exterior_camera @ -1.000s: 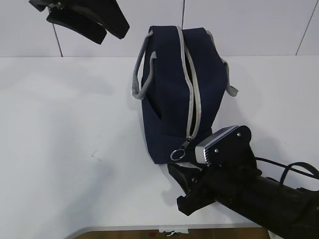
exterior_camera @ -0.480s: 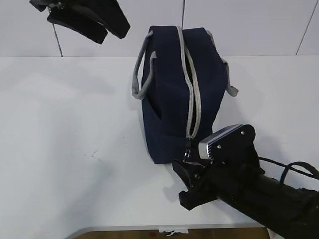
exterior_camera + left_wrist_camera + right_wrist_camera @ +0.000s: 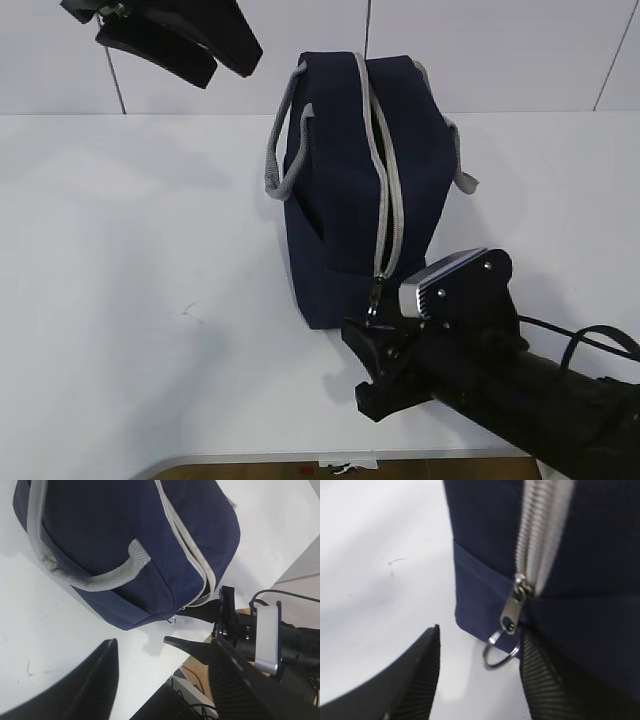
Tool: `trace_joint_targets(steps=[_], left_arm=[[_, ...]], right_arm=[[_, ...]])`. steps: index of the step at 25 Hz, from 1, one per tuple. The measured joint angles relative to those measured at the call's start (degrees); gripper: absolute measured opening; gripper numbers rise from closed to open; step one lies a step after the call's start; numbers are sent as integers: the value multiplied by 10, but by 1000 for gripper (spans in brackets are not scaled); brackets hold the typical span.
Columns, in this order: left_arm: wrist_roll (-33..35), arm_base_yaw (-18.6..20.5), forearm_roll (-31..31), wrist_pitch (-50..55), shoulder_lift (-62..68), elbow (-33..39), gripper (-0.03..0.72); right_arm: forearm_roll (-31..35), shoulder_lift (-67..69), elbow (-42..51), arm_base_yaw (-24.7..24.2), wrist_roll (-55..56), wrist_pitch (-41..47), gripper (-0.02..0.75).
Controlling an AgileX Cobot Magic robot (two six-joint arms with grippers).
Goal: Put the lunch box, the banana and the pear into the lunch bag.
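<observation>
Navy lunch bag [image 3: 360,180] stands mid-surface, unzipped; ring pull [image 3: 501,655] hangs at its near end, between the spread right fingers [image 3: 540,675]. Left fingers [image 3: 105,680], also spread, hover well apart.

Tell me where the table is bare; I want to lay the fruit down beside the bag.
Free: the wide white table left of the lunch bag, below the raised left gripper, and the strip right of the bag. Crowded: the near end, where the right gripper, jaws apart, flanks the ring pull.

Lunch bag [image 3: 125,550] (unzipped) beside right gripper [image 3: 192,630].
</observation>
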Motion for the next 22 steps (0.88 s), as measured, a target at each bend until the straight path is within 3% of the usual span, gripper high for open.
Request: trace_joint_targets(steps=[10,19,22], left_arm=[[0,0,-5,0,0,0,433],[0,0,-6,0,0,0,433],[0,0,-6,0,0,0,433]], right_arm=[[-8,1,0,0,0,-4,403],[27,1,0,0,0,4,400],[35,1,0,0,0,8,358]])
